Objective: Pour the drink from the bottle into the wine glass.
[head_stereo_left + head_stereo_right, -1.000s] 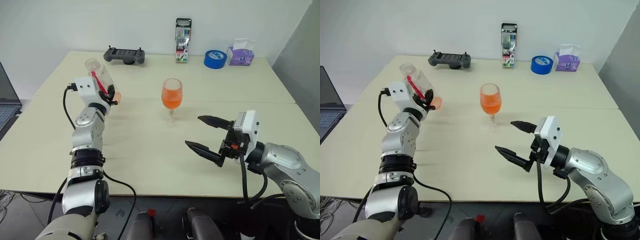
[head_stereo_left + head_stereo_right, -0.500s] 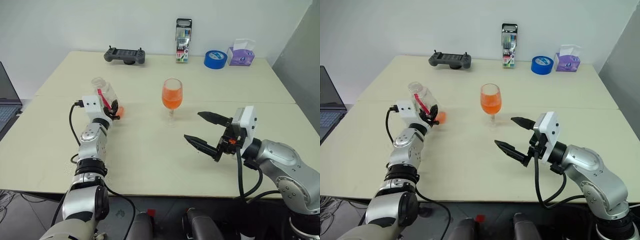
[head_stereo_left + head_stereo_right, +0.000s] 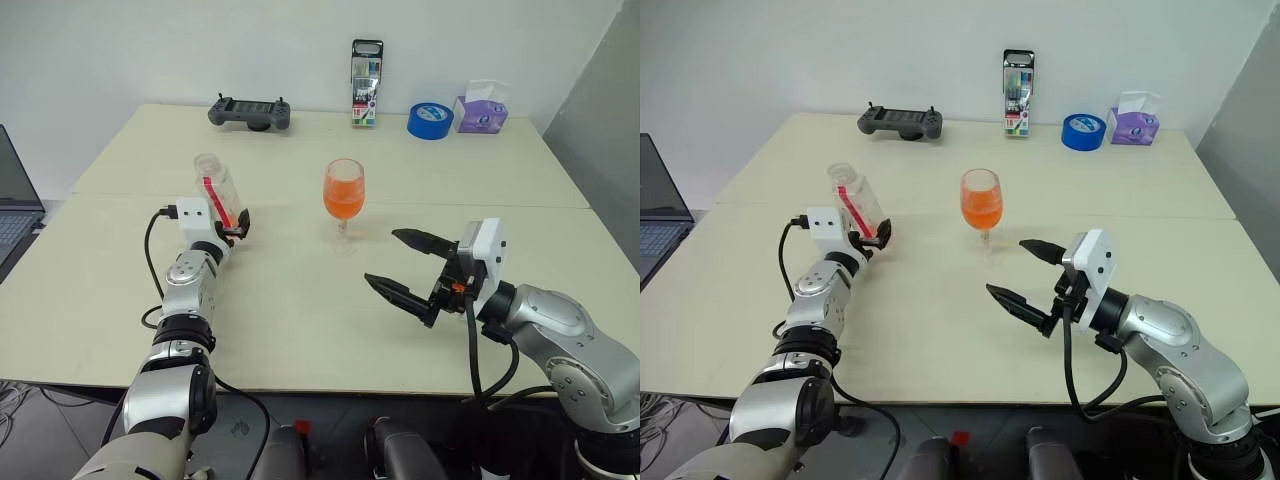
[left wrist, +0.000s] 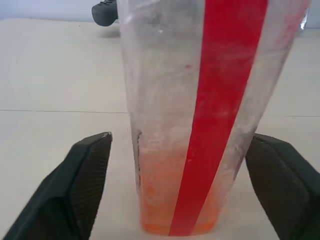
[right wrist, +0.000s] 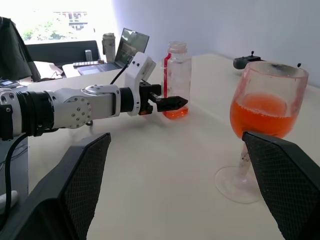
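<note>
Bottle upright on counter, glass filled.
Left eye: bottle [image 3: 220, 195] vertical, mouth up, toward left edge; left hand [image 3: 238, 228] released around it. Right wrist: wine glass [image 5: 262, 127] holds drink [image 5: 260, 115]; right hand [image 3: 398, 265] spread, empty.

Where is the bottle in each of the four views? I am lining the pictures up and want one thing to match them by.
Left eye view: the bottle stands left of centre on the table, at the left gripper.
Right eye view: same spot, left of the wine glass.
Left wrist view: upright, close between the fingers.
Right wrist view: upper middle, beyond the table.
Shared landmark: its red label strip.
</note>
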{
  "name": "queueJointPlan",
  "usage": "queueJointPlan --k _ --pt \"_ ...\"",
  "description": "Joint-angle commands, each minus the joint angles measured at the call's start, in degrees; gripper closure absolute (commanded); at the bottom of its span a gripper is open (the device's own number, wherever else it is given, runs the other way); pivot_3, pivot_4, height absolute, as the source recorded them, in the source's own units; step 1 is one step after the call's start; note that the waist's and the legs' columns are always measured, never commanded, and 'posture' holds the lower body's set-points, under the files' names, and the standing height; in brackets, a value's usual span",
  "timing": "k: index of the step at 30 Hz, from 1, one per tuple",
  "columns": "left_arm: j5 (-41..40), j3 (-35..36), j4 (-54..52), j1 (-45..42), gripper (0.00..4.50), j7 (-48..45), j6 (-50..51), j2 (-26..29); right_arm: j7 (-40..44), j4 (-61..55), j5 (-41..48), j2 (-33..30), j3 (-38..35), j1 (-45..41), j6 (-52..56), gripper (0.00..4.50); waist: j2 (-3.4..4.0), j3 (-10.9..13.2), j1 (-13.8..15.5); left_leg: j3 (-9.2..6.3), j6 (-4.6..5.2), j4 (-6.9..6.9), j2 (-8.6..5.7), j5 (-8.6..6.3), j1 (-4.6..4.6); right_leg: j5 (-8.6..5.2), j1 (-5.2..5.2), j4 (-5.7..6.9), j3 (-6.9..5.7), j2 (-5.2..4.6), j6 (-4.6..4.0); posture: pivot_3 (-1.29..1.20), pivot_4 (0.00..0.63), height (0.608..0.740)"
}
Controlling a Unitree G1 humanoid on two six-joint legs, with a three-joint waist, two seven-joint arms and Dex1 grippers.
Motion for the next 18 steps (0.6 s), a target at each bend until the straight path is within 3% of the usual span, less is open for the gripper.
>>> queueJointPlan --k 1,5,11,18 --pt "-1.07 0.32 -4.03 1.51 0.01 -0.68 1.35 0.61 -0.19 -2.25 -0.09 -0.18 -0.80 0.49 -1.04 0.00 0.00 0.00 0.00 0.00 0.00 0.00 0.00 0.00 0.00 0.00 0.00 0.00 0.00 0.00 0.00 0.00 0.150 0.740" --pt "-0.16 -1.28 -15.84 9.38 0.01 -0.02 7.79 0.14 -2.53 -3.66 -0.69 -0.61 -2.80 5.36 -0.18 0.00 0.00 0.00 -0.05 0.01 0.00 -0.04 0.09 0.00 0.01 0.00 0.00 -0.02 0.09 -0.01 0.00 0.00 0.150 0.740" --pt "1.35 -3.05 -42.74 24.95 0.01 5.19 20.51 -1.78 -18.94 -3.48 -13.08 3.24 -4.24 12.89 2.20 0.00 0.01 -0.02 -0.02 0.03 -0.03 -0.08 0.15 0.00 0.08 -0.09 0.01 0.01 0.24 -0.35 0.14 0.00 0.150 0.740" --pt "-0.71 -4.54 -63.86 31.78 0.01 10.61 34.25 -7.75 -31.86 -1.16 -22.82 10.87 -4.20 16.32 5.46 0.00 0.01 -0.02 0.20 0.03 -0.04 -0.07 0.07 0.00 0.08 -0.18 0.09 -0.09 0.25 -0.37 0.28 0.00 0.150 0.740"
